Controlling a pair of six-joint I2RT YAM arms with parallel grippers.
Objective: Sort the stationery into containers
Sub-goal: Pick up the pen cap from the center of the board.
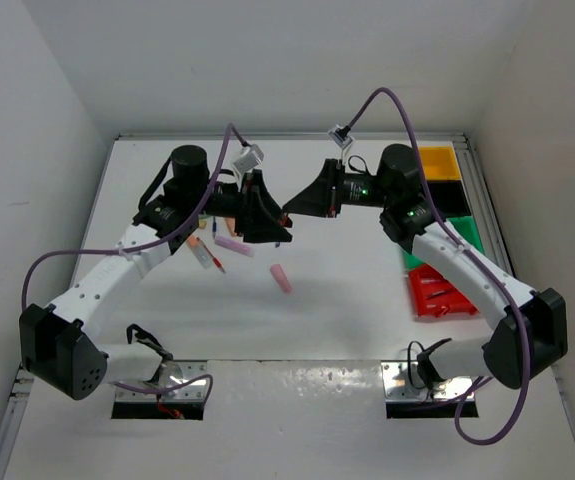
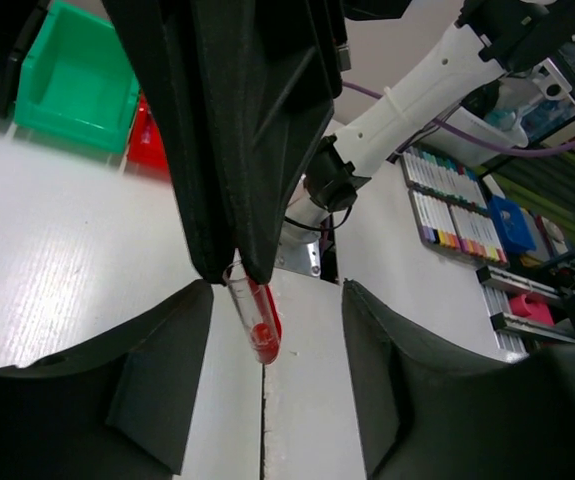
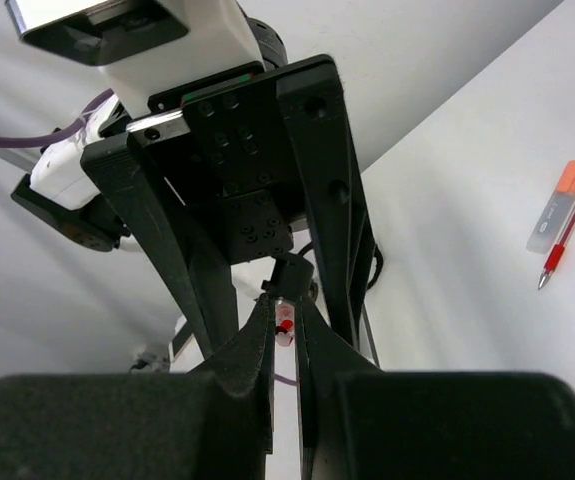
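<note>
Currently I count four bins [image 1: 437,163] at right, two pink markers [image 1: 281,279] mid-frame; right gripper [image 3: 285,330] pinching one red pen [image 2: 254,320], left gripper [image 2: 277,292] wide.

The left arm [image 1: 107,280] and right arm [image 1: 467,265] have white links, black joints and looping purple cables [image 1: 388,90].

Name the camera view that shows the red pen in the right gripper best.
Left wrist: the red pen sticks out below the right gripper, clear barrel and red end sharp against the white table. Right wrist shows only a sliver between its own shut jaws. In top external it is only a small red bit at the gripper's tips.
</note>
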